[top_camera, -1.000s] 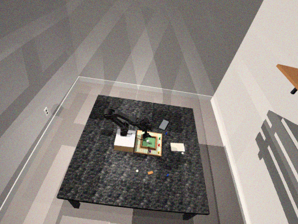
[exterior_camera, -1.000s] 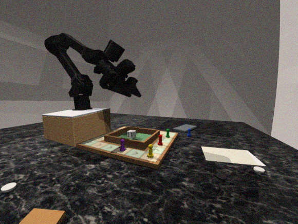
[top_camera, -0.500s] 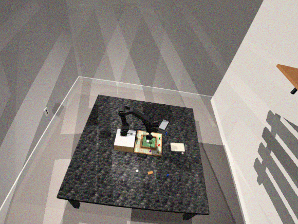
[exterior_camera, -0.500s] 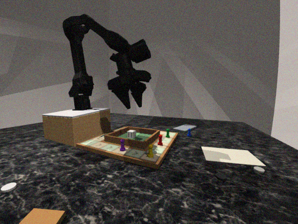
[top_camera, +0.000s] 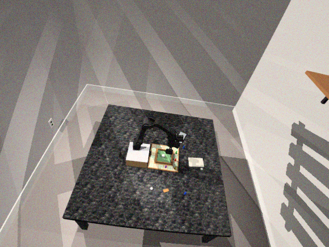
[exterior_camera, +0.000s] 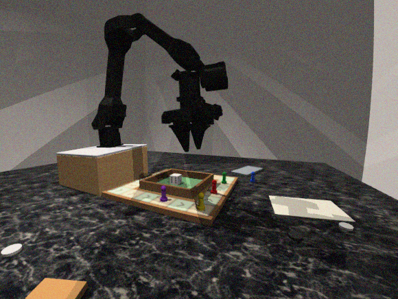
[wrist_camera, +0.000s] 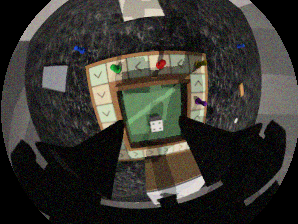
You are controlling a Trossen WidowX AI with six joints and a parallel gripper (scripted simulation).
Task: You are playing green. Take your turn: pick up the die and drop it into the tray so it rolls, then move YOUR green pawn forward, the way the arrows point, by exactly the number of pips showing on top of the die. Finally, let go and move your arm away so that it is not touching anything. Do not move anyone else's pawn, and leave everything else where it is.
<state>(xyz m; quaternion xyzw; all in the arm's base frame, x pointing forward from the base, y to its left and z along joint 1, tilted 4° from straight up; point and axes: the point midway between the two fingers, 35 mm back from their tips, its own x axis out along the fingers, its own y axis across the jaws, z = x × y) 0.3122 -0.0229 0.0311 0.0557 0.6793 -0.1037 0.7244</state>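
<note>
From here I see the tray in the middle of the board, with the white die lying on its green floor. My pincer hangs above them, partly open, with nothing in its grasp. The green pawn stands on the board's track, beyond the tray wall. The die's top looks like four pips in my wrist view, though blurred; in the top view I can't read it. The yellow pawn is murky in shadow.
</note>
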